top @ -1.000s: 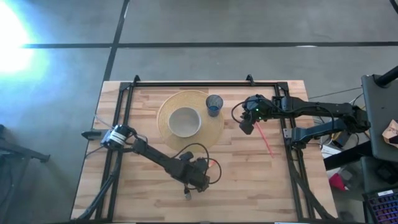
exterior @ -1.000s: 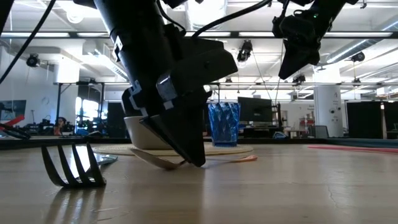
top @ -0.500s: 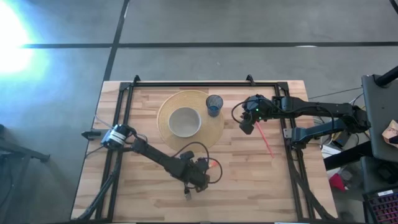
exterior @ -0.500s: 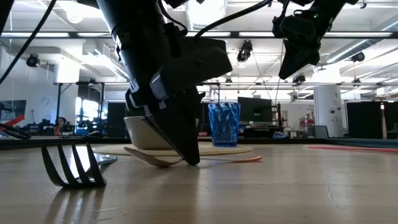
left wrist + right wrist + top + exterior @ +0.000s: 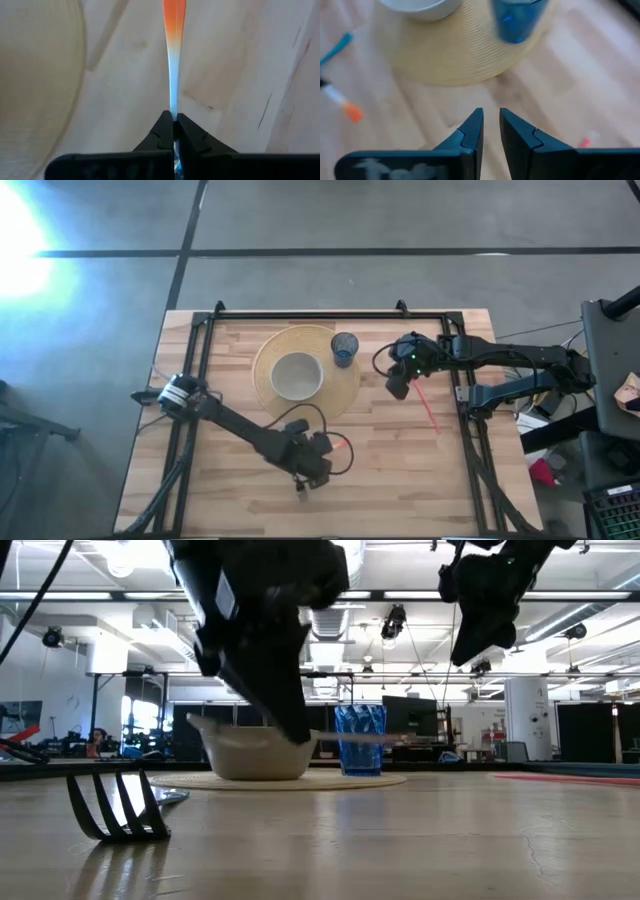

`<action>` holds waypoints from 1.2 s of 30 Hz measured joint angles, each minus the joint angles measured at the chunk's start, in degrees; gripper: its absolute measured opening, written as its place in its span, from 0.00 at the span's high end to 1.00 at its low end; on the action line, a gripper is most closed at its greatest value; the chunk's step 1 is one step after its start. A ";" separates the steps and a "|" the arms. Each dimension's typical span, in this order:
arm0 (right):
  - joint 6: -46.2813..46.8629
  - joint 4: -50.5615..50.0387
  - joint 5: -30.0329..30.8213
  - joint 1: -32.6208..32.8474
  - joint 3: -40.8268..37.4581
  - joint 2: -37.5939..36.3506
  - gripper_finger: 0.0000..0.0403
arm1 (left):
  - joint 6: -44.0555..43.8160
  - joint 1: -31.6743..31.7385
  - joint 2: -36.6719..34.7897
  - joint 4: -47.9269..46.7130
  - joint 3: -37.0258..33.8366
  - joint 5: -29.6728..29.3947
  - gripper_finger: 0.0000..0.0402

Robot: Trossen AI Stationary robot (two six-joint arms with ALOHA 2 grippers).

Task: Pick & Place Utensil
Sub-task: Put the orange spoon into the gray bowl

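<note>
Lifting cleanly now means the left pincer [image 5: 174,120], clenched on the spoon [image 5: 173,55], stays level toward the bowl [image 5: 297,375].

On the table [image 5: 240,370]: one round woven mat [image 5: 345,390], one white bowl [image 5: 297,376], one blue cup [image 5: 344,348], one fork [image 5: 115,805], one orange-tipped utensil [image 5: 173,55], one red stick [image 5: 428,406]. Two arms, two grippers.
</note>
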 joint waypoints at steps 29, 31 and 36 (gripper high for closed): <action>6.42 16.09 2.25 21.47 -0.02 -1.03 0.87 | 6.54 -0.77 -35.86 27.97 -34.24 -29.32 1.00; 6.38 17.05 3.48 21.84 -0.04 -1.02 0.87 | 7.80 -0.18 -36.77 29.75 -36.11 -31.35 1.00; 4.02 20.68 7.58 21.88 -0.76 -0.94 0.87 | 9.86 1.38 -37.65 31.65 -38.45 -36.97 1.00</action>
